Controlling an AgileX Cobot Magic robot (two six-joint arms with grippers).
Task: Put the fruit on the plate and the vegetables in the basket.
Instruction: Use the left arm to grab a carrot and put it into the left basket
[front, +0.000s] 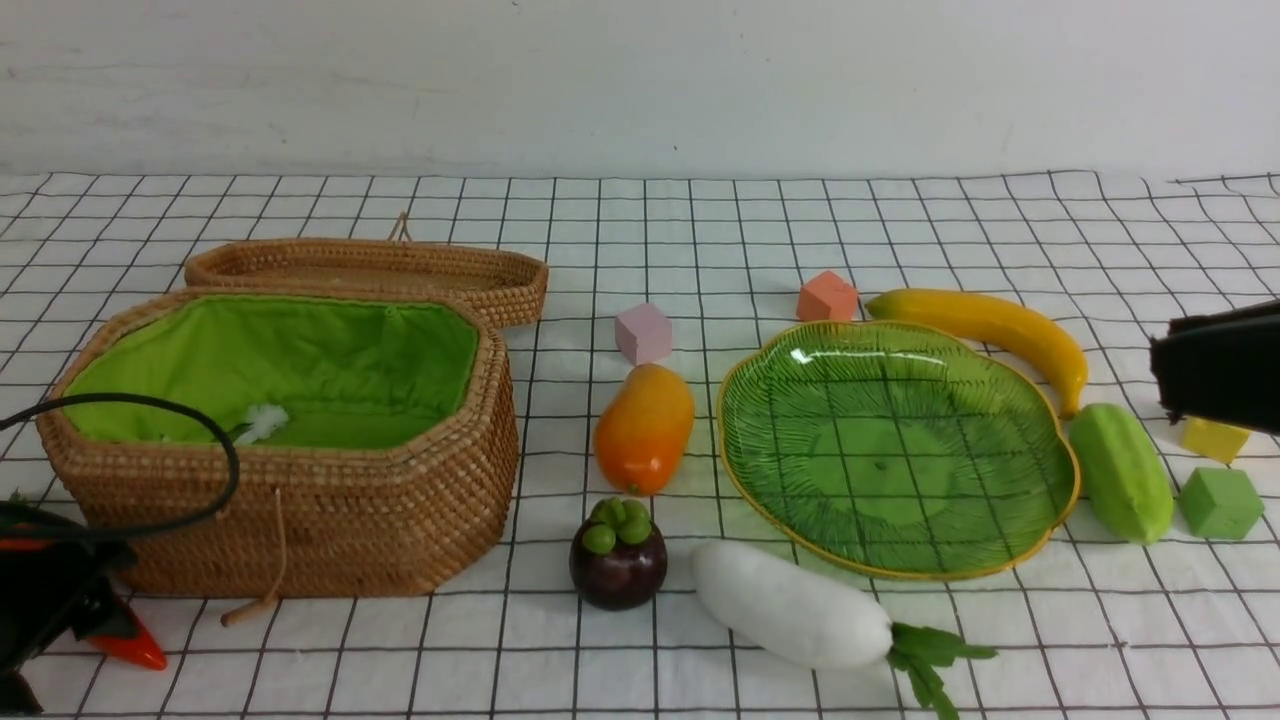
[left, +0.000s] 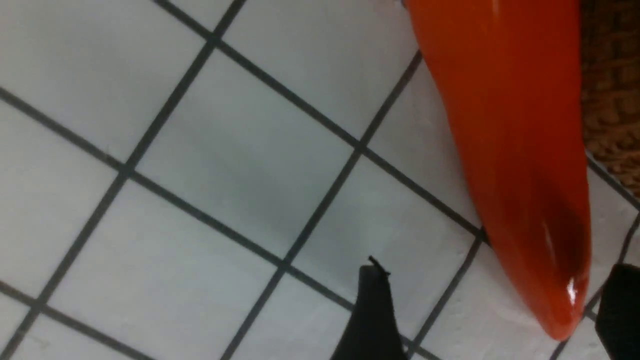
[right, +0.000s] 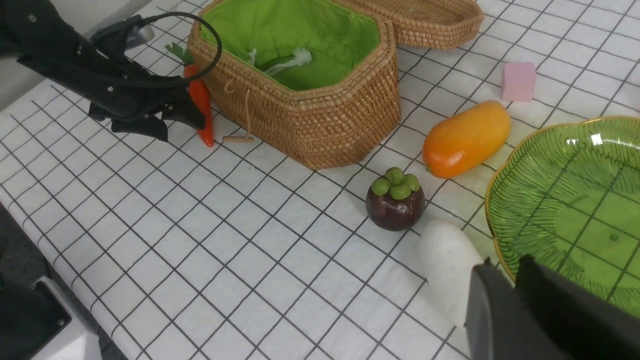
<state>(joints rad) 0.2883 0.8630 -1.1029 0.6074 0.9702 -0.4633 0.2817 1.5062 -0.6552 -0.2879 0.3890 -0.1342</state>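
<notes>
1. L pincer (left: 492, 305), lower-left corner of front view: we see its fingers (left: 372, 320) spread wide. The carrot (left: 505, 125) tip lies betw. them on the checked cloth (left: 200, 175), not clamped. The carrot sits just beside the basket's near-left wall.
2. Bottom centre: radish (front: 790, 605) on its side, leaves twd lower right. Its fat end is near the plate's front rim; we can't tell if they touch. Mangosteen (front: 618, 560) stands just left of it, green cap up.
3. Lower-left to mid-left: basket (front: 330, 530), open, green lining showing, a white tuft (front: 262, 420) inside.
4. Centre-right: plate (front: 735, 470) flat on the cloth. Cucumber (front: 1122, 472) lies just off its right rim. Green cube (front: 1218, 502) sits right of the cucumber, yellow cube (front: 1214, 439) just behind that.
5. R pincer (right: 505, 275) comes in at the right edge, mid-height, over the yellow cube. Its fingers sit together w/ nothing betw. them, so we read it as closed and empty.
6. Centre: mango (front: 645, 428) lies betw. basket and plate, nearer the plate's left rim, apart from both. Pink cube (front: 643, 333) is just behind it.
7. Upper right of centre: banana (front: 990, 325) curves along the plate's back-right rim. Orange cube (front: 827, 297) sits near its left end.
8. Upper left, farthest back: lid (front: 370, 268), flat, right behind the basket.
</notes>
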